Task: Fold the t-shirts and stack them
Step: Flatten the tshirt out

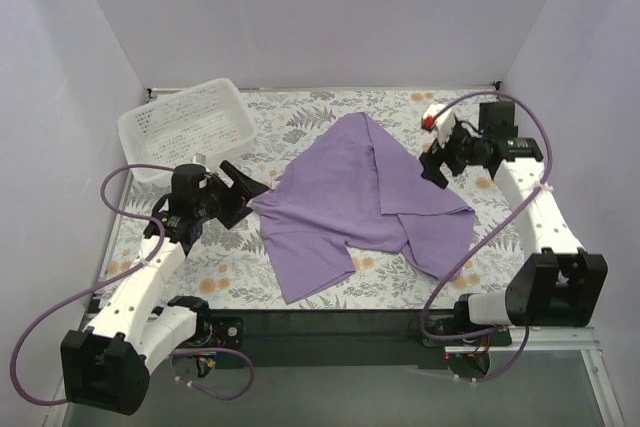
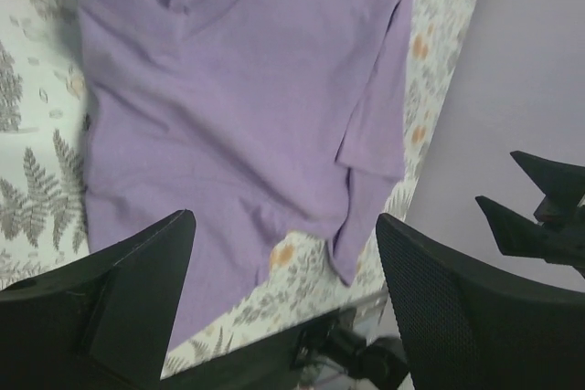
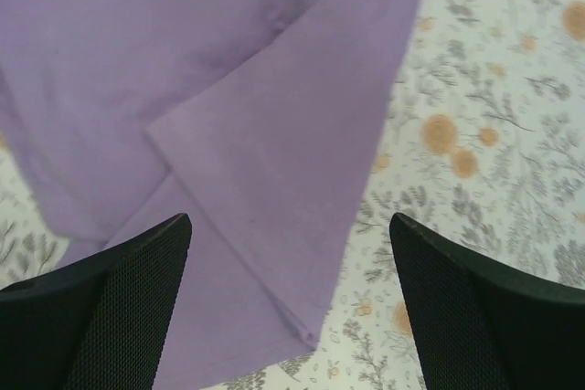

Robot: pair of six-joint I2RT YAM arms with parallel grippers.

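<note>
t-shirt [image 1: 350, 197] centre frame, partly folded | left gripper [image 1: 247, 187], right gripper [image 1: 433, 169] both released, empty | pinch edges evenly, avoid bunching

centre: purple t-shirt [image 1: 360, 197] lies flat and low across mid-table, right side folded over.
far-left corner: white basket [image 1: 185, 127] with raised walls, near the left gripper [image 1: 250, 183]; blocks a low pass there.
left side: floral tablecloth [image 1: 230, 257] shows open between the shirt's left edge and the left arm.
right side: right gripper [image 1: 433, 169] sits at the shirt's right edge; a narrow open strip runs beyond it to the side wall [image 1: 590, 97].
far edge: open strip between the shirt top and the back wall.
cables: purple cables [image 1: 120, 187] loop out beside both arms.
</note>
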